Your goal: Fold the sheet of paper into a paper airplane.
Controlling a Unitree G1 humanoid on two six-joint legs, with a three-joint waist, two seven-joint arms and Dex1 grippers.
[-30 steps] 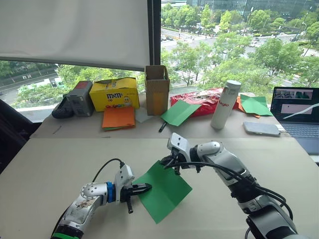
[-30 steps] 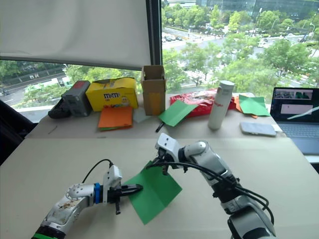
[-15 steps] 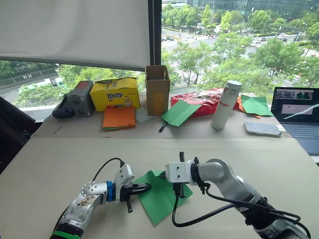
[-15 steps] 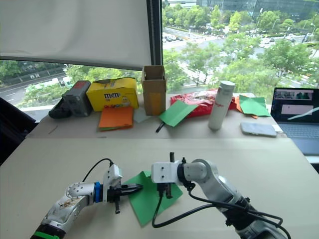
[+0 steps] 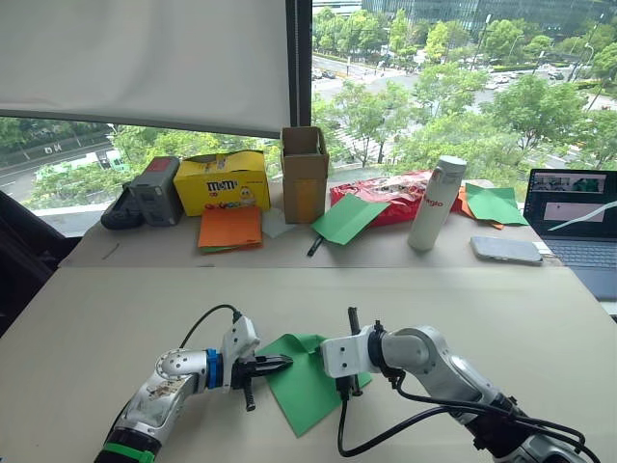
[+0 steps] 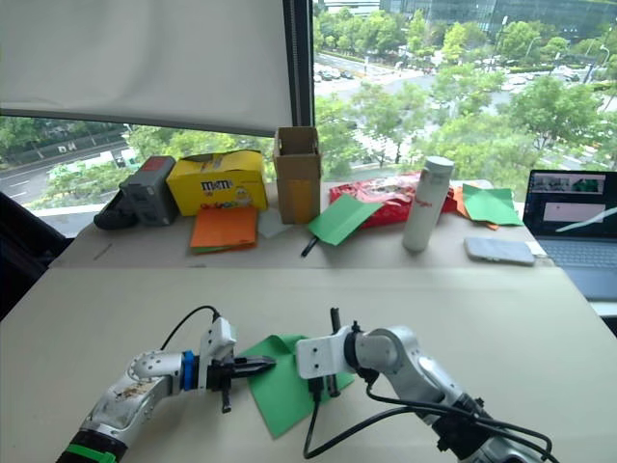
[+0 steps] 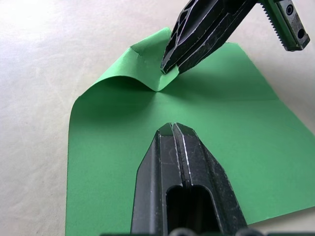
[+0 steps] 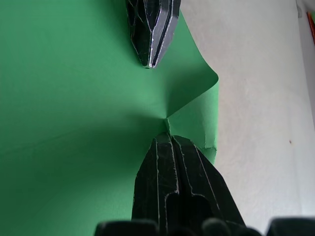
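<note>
The sheet of paper (image 7: 147,132) looks matt and smooth on a matt, faintly mottled table (image 7: 39,59).

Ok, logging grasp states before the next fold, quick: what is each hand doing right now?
Left hand: closed, tips pressed on the sheet of paper, holding nothing.
Right hand: closed on the sheet's folded-over corner.

Bright green sheet of paper (image 5: 307,386); black fingers (image 7: 184,162); orange paper sheets (image 5: 230,229).
</note>
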